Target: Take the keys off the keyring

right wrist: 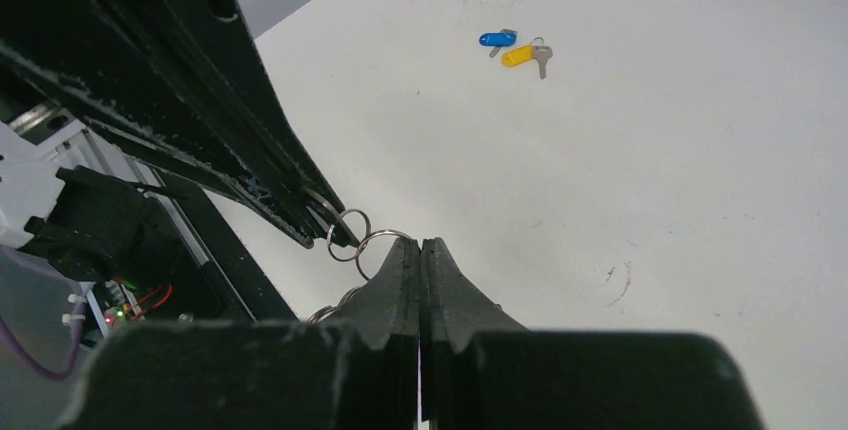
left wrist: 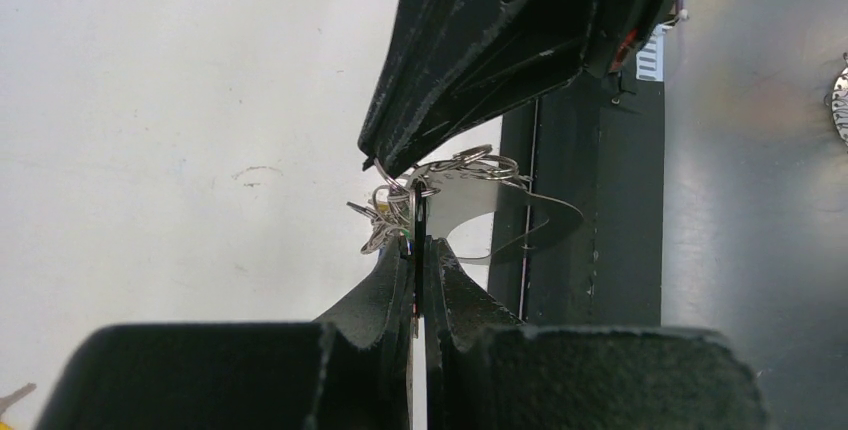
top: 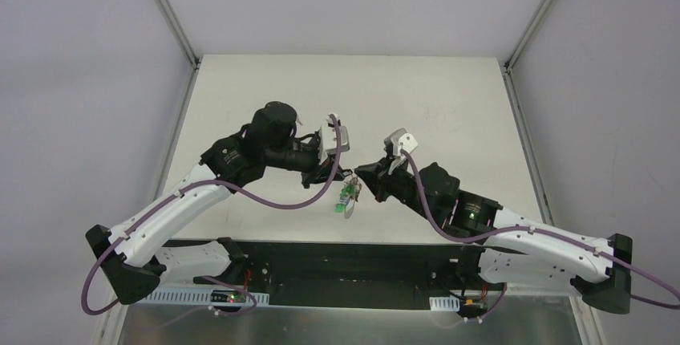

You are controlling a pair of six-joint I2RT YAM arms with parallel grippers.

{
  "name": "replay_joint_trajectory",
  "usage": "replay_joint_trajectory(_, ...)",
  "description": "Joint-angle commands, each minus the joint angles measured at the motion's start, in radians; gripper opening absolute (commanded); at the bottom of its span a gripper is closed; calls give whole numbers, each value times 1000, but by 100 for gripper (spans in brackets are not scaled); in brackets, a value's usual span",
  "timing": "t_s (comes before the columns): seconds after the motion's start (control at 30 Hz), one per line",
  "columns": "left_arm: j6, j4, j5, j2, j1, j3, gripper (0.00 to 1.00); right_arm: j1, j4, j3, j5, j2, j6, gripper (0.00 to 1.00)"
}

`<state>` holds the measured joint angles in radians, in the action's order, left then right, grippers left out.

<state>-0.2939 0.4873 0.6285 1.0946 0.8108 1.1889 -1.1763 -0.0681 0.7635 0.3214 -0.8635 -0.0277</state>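
Entry: keyring (left wrist: 475,162), clenched midair by both left gripper (left wrist: 416,238) and right gripper (right wrist: 420,243); we judge opposing pull could slip its thin wire free, dropping the green key (top: 346,198) below them.

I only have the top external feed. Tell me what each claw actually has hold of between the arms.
Observer: In the right wrist view, the right claw is shut on one small silver loop of the keyring.
Operator: Now the left one.
Observer: The left claw is shut too. It pinches the cluster of rings edge-on, right beside the right claw's tips.
Operator: Report any keys already off.
Observer: A blue key and a yellow key lie loose side by side on the table, well away from both claws.
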Motion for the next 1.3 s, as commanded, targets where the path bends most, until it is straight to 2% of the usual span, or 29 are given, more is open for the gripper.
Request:
replay_joint_trajectory(0.0,58,-8,10,10,9,78,0,-27,21,23,39,-5,-99,0)
replay_joint_trajectory(0.33,131,9,-17,41,3,120,0,-63,4,-25,65,33,-154,0)
replay_joint_trajectory(0.57,104,10,6,22,1,95,0,-61,-84,-69,231,100,-49,0)
replay_joint_trajectory(0.93,26,8,127,-14,5,42,0,-62,-53,34,397,16,138,0)
replay_joint_trajectory(1.0,26,9,118,-24,5,31,0,-62,-70,26,392,25,170,0)
replay_joint_trajectory(1.13,55,10,78,-25,4,29,0,-61,-147,-32,276,71,125,0)
replay_joint_trajectory(1.27,68,9,45,-22,4,43,0,-62,-145,-104,160,142,64,5)
